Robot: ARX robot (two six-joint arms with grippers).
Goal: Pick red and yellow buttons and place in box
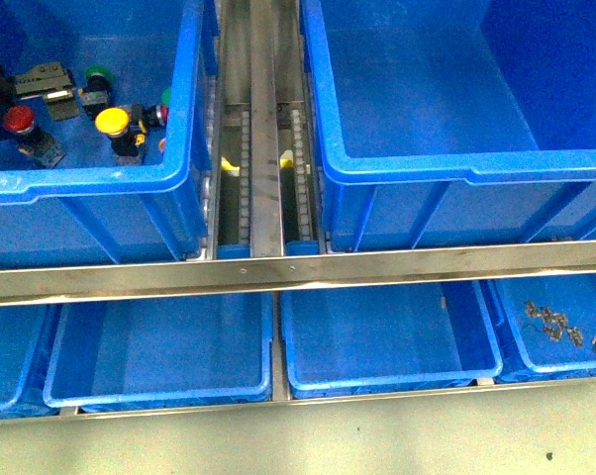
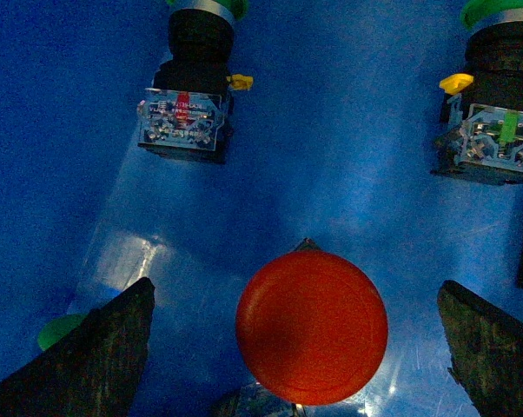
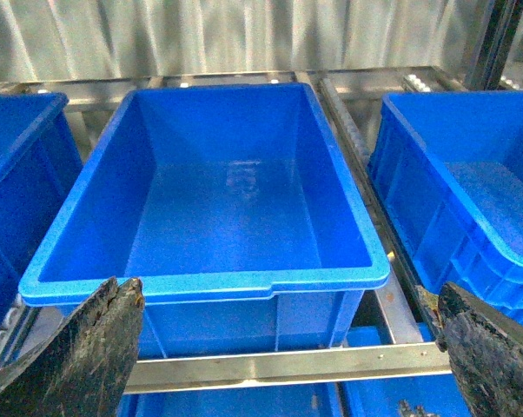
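The red button (image 1: 19, 121) and the yellow button (image 1: 112, 122) stand in the left blue crate (image 1: 80, 178), caps up. In the left wrist view the red cap (image 2: 312, 327) lies between the two dark fingers (image 2: 96, 356) of my left gripper (image 2: 294, 300), which is open and not touching it. The yellow button is out of that view. The box (image 1: 456, 163) is the big empty crate on the right. My right gripper (image 3: 287, 291) hangs open in front of the box's near rim (image 3: 201, 283), holding nothing.
Green-capped buttons (image 1: 98, 74) lie behind the red one, two showing in the left wrist view (image 2: 185, 87) (image 2: 496, 95). A roller track (image 1: 263, 148) runs between the crates. A steel rail (image 1: 298, 267) crosses in front, above shallow trays, one holding several metal clips (image 1: 555, 322).
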